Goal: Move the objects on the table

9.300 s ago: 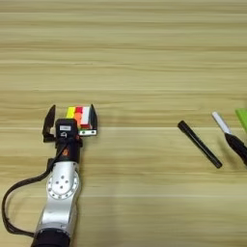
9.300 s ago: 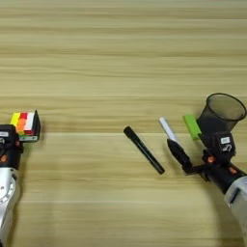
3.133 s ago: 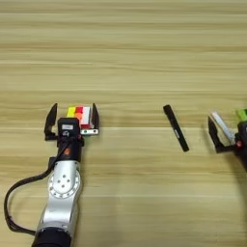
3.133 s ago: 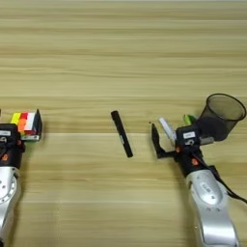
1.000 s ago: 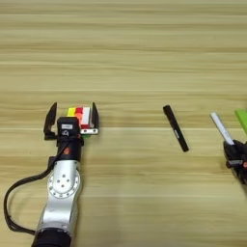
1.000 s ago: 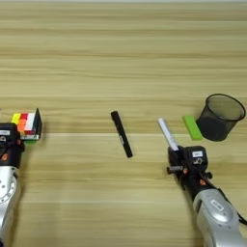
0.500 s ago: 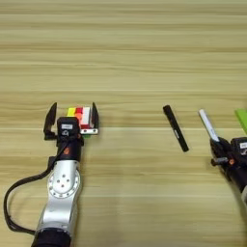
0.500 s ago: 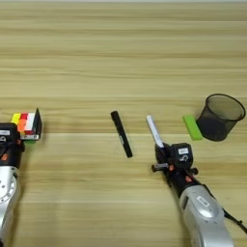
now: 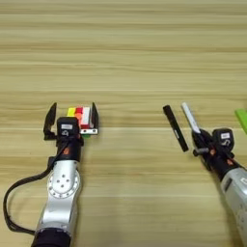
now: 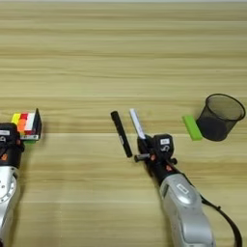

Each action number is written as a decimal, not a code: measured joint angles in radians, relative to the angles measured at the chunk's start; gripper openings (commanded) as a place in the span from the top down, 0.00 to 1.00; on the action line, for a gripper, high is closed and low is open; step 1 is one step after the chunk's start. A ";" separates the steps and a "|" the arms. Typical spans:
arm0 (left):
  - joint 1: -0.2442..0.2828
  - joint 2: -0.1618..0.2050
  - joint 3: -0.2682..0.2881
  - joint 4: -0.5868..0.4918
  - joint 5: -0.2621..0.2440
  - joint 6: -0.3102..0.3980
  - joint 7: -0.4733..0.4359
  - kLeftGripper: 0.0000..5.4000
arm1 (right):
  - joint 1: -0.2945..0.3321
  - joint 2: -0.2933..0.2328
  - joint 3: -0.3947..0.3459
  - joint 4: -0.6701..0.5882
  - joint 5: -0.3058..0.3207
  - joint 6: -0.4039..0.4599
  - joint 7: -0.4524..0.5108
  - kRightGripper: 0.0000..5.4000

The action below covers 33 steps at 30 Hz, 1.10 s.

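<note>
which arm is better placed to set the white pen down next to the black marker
The right. The right gripper is shut on the white pen, which lies just right of the black marker. The left gripper is far to the left, open around the puzzle cube.

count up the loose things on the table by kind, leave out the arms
Puzzle cubes: 1, the multicoloured cube.
Pens and markers: 2, the black marker and the white pen.
Mesh cups: 1, the black mesh cup.
Green blocks: 1, the green block.
Total: 5
</note>
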<state>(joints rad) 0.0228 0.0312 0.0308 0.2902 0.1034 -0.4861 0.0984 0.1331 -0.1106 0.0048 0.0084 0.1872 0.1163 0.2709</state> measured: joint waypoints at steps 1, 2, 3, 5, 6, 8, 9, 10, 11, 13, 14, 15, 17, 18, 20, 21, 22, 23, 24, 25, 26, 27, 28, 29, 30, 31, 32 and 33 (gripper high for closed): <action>0.000 0.000 0.000 0.000 0.000 0.000 0.000 0.00 | -0.003 0.000 -0.001 0.003 0.000 -0.002 0.000 0.86; 0.000 0.000 0.000 0.000 0.000 0.000 -0.001 0.00 | -0.004 0.000 -0.003 0.006 0.000 -0.003 -0.001 0.86; 0.000 0.000 0.001 0.000 0.000 0.000 -0.001 0.00 | -0.005 0.000 -0.004 0.008 0.000 -0.007 -0.002 0.86; 0.000 0.001 0.002 0.000 0.000 0.000 -0.002 0.00 | -0.004 0.000 -0.005 0.011 -0.002 -0.014 -0.002 0.86; 0.000 0.001 0.002 0.000 0.000 0.000 -0.002 0.00 | -0.004 0.000 -0.005 0.012 -0.003 -0.017 -0.002 0.80; 0.000 0.001 0.002 0.000 0.000 0.000 -0.002 0.00 | -0.003 -0.001 -0.001 0.017 -0.016 -0.041 -0.003 0.77; 0.000 0.001 0.002 0.000 0.000 0.000 -0.002 0.00 | -0.001 -0.002 0.002 0.019 -0.025 -0.058 -0.003 0.75; 0.000 0.001 0.002 0.000 0.000 0.000 -0.003 0.00 | -0.001 -0.003 0.006 0.020 -0.036 -0.078 -0.003 0.74; 0.000 0.001 0.003 0.000 0.000 0.000 -0.003 0.00 | 0.005 -0.003 0.008 0.020 -0.043 -0.096 -0.003 0.71; 0.000 0.001 0.003 0.000 0.000 0.000 -0.003 0.00 | 0.014 -0.004 0.012 0.028 -0.062 -0.140 -0.003 0.68; 0.000 0.001 0.003 0.000 0.000 0.000 -0.003 0.00 | 0.016 -0.004 0.014 0.031 -0.068 -0.151 -0.004 0.65; 0.000 0.001 0.003 0.000 0.000 0.000 -0.003 0.00 | 0.019 -0.004 0.017 0.034 -0.078 -0.167 -0.004 0.63; 0.000 0.001 0.003 0.000 0.000 0.000 -0.003 0.00 | 0.027 -0.005 0.020 0.035 -0.086 -0.191 -0.004 0.59; 0.000 0.001 0.003 0.000 0.000 0.000 -0.003 0.00 | 0.030 -0.005 0.021 0.033 -0.087 -0.202 -0.004 0.57; 0.000 0.002 0.003 0.000 0.000 0.000 -0.003 0.00 | 0.032 -0.005 0.022 0.026 -0.091 -0.232 -0.003 0.53; 0.000 0.002 0.003 0.000 0.000 0.000 -0.003 0.00 | 0.031 -0.005 0.023 0.024 -0.092 -0.245 -0.003 0.50; 0.000 0.002 0.004 0.001 0.000 0.000 -0.003 0.00 | 0.031 -0.005 0.023 0.023 -0.093 -0.257 -0.003 0.48; 0.000 0.002 0.004 0.001 0.000 0.000 -0.003 0.00 | 0.031 -0.005 0.023 0.023 -0.093 -0.263 -0.003 0.47; 0.000 0.002 0.004 0.001 0.000 0.000 -0.004 0.00 | 0.029 -0.005 0.023 0.023 -0.093 -0.271 -0.003 0.45; 0.000 0.002 0.004 0.003 0.000 0.000 -0.004 0.00 | 0.027 -0.005 0.023 0.024 -0.093 -0.282 -0.002 0.43; 0.000 0.003 0.004 0.006 0.000 0.000 -0.004 0.00 | 0.021 -0.005 0.023 0.027 -0.092 -0.295 -0.002 0.41; 0.000 0.003 0.004 0.008 0.000 0.000 -0.004 0.00 | 0.009 -0.004 0.022 0.030 -0.090 -0.305 -0.002 0.38; 0.000 0.004 0.004 0.009 -0.001 0.000 -0.004 0.00 | -0.012 -0.003 0.020 0.037 -0.087 -0.318 -0.002 0.36; -0.001 0.005 0.004 0.010 -0.001 0.000 -0.004 0.00 | -0.032 -0.001 0.013 0.050 -0.084 -0.335 -0.002 0.35; -0.001 0.005 0.004 0.011 -0.001 0.000 -0.005 0.00 | -0.047 -0.001 0.006 0.063 -0.083 -0.351 -0.002 0.32; -0.002 0.006 0.004 0.013 -0.001 -0.001 -0.005 0.00 | -0.063 -0.002 -0.001 0.077 -0.082 -0.368 -0.003 0.30; -0.002 0.008 0.004 0.016 0.000 -0.001 -0.005 0.00 | -0.078 -0.002 -0.007 0.090 -0.080 -0.387 -0.002 0.28; -0.003 0.008 0.004 0.017 -0.001 -0.001 -0.005 0.00 | -0.089 -0.003 -0.011 0.102 -0.080 -0.400 0.000 0.26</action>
<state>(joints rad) 0.0201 0.0396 0.0351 0.3073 0.1029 -0.4869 0.0938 0.0442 -0.1132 -0.0063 0.1099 0.1074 -0.2836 0.2706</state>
